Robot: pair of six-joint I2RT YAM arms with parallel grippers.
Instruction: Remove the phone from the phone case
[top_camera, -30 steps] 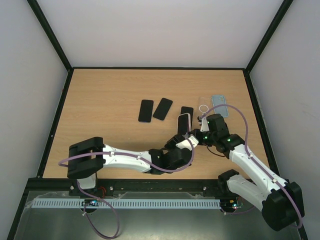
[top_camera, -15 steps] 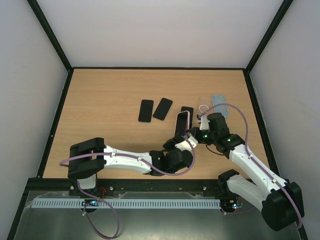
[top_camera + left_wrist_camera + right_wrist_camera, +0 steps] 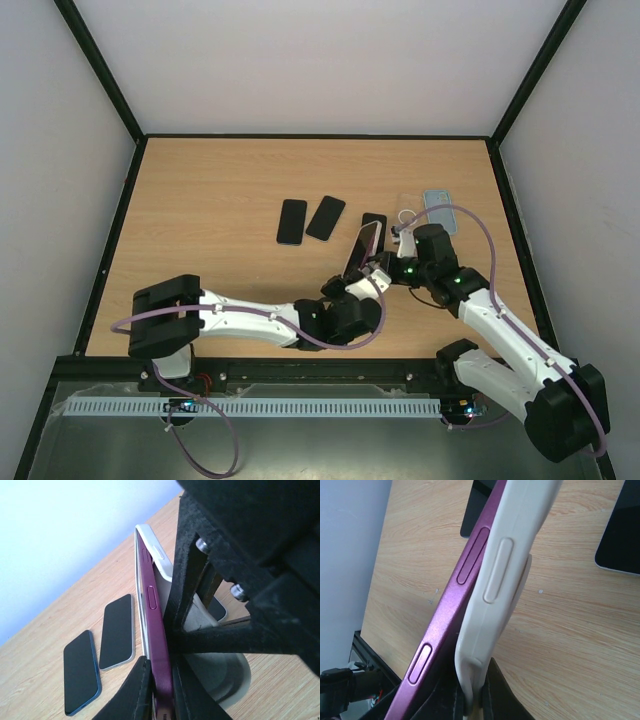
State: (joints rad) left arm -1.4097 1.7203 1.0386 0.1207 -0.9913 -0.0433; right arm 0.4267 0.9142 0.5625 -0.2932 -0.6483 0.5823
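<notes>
A purple phone (image 3: 154,625) stands on edge above the table, partly peeled out of its white phone case (image 3: 159,555). My left gripper (image 3: 161,695) is shut on the phone's lower end, one finger (image 3: 131,690) on each face. My right gripper (image 3: 472,700) is shut on the thin lip of the white case (image 3: 505,565), and the purple phone (image 3: 452,610) leans away from that case to the left. From above, the phone (image 3: 363,246) is held tilted between the left gripper (image 3: 358,277) and the right gripper (image 3: 388,262), near the table's middle right.
Three dark phones lie flat behind the held one: one (image 3: 291,221), a second (image 3: 325,217) and a third (image 3: 375,220). A clear case (image 3: 440,211) and a small ring (image 3: 407,216) lie at the back right. Black frame rails border the wooden table (image 3: 200,250).
My left gripper has shut onto the purple phone. The phone has tipped up and leftward, away from the white case that the right gripper keeps holding.
</notes>
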